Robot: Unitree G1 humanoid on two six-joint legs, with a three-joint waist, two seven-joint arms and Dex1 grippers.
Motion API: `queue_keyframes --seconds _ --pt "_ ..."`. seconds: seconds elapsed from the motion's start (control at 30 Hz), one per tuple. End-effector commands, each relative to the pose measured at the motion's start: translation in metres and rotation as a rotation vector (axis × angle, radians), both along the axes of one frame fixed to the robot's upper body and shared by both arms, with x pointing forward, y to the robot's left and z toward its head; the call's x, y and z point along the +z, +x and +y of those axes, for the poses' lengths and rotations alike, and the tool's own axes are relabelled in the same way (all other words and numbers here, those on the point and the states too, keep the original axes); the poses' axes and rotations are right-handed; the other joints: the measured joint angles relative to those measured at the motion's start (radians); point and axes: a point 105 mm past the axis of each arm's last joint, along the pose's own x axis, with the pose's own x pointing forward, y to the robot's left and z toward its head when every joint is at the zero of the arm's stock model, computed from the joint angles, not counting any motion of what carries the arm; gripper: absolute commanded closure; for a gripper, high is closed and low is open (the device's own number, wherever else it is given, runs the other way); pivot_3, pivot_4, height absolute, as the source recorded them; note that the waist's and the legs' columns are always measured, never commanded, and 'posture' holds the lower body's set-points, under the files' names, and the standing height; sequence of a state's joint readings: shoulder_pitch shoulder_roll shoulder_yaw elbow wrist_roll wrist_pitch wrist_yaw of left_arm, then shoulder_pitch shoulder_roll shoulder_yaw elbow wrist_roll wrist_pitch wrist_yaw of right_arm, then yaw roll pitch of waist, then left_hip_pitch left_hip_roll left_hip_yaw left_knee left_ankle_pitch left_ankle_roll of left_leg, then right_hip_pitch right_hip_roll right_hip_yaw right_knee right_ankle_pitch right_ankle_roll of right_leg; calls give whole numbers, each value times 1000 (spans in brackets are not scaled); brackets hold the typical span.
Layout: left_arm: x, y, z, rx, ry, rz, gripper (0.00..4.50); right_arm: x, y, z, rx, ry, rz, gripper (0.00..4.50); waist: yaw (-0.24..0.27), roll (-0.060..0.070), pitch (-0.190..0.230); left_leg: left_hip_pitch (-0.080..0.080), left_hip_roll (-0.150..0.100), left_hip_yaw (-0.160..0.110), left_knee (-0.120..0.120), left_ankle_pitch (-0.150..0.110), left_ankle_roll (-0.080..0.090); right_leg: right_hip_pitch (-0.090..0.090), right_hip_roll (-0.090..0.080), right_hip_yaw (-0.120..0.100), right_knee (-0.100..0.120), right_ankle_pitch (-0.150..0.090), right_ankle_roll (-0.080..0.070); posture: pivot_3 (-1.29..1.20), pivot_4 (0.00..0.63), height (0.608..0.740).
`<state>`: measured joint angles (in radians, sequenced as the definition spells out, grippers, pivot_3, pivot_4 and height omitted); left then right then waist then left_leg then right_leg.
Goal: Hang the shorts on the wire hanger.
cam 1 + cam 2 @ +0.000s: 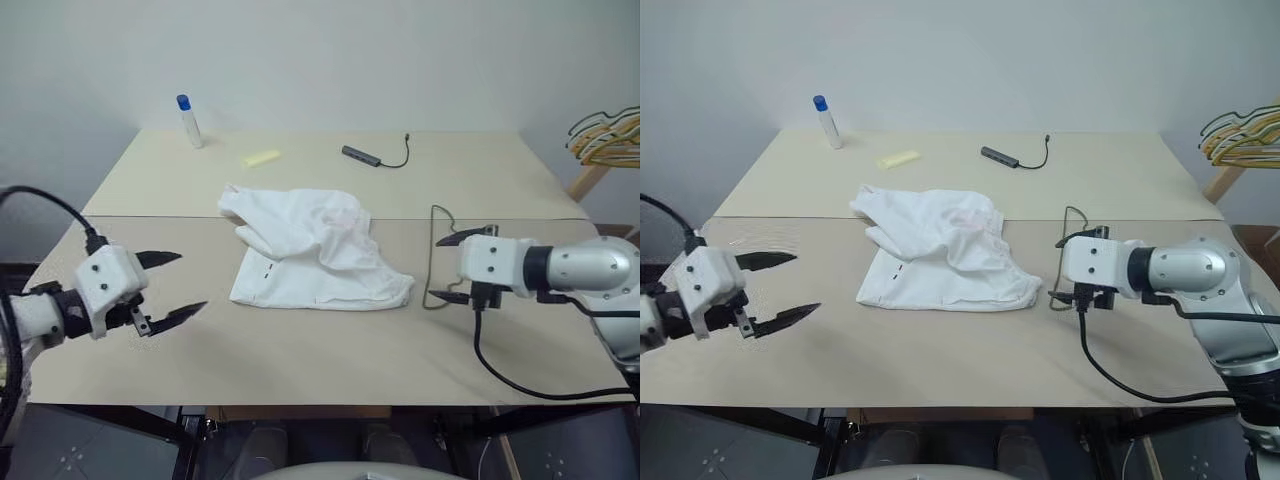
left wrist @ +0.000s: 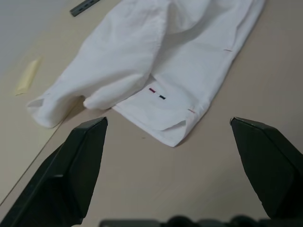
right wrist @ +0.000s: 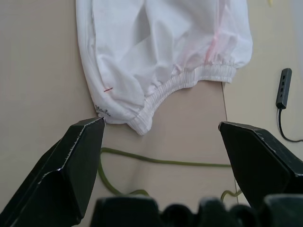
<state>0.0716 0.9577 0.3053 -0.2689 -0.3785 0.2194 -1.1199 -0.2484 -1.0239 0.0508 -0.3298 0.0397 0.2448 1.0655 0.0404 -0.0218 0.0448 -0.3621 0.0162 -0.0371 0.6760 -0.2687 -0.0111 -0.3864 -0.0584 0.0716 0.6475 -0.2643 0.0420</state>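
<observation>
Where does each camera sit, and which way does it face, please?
Left and right eye views: on the head, looking forward and down over the table; both arms show, left gripper and right gripper open, either side of the shorts.
Left wrist view: along its open fingers toward the shorts' hem.
Right wrist view: along its open fingers toward the waistband and the wire hanger.
Shared: all views show the shorts.

The right claw [image 3: 161, 137] hangs over the beige counter [image 3: 42, 71] with its two black fingers [image 3: 71, 165] spread wide, gripping nothing. Between them the olive-green wire hanger [image 3: 165, 162] lies flat, just beside the gathered waistband of the white shorts [image 3: 156, 47]. A dark USB hub [image 3: 283, 88] rests farther off.
</observation>
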Motion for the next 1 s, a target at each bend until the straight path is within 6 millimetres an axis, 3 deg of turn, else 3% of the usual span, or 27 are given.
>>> queue_keyframes --seconds 0.03,0.3,0.63,0.77,1.0 --pt "-11 14 -10 -105 -42 66 0 12 0 5 5 9 -62 40 -2 0 0 0 0 0 0 0 0 0 0 0 0 0 0 68 0 740" --pt "-63 52 -25 -216 25 239 0 14 0 6 -9 15 -72 40 -17 0 0 -3 0 0 1 0 0 -2 1 0 0 0 0 18 0 740" --pt "-95 77 -25 -219 174 278 0 12 -9 3 -53 19 -74 40 -47 0 0 -4 -1 -1 2 0 0 -2 1 0 0 0 0 -37 0 740" --pt "-105 78 -23 -227 229 280 824 10 -7 -2 -83 -3 -85 0 -53 0 -1 -4 -1 -1 2 0 0 -1 1 0 0 0 0 -40 0 740" --pt "-110 78 -21 -219 220 301 3062 10 -5 -2 -85 -3 -90 0 -55 6 -6 0 0 -1 2 0 0 1 2 0 1 0 2 -31 0 740"
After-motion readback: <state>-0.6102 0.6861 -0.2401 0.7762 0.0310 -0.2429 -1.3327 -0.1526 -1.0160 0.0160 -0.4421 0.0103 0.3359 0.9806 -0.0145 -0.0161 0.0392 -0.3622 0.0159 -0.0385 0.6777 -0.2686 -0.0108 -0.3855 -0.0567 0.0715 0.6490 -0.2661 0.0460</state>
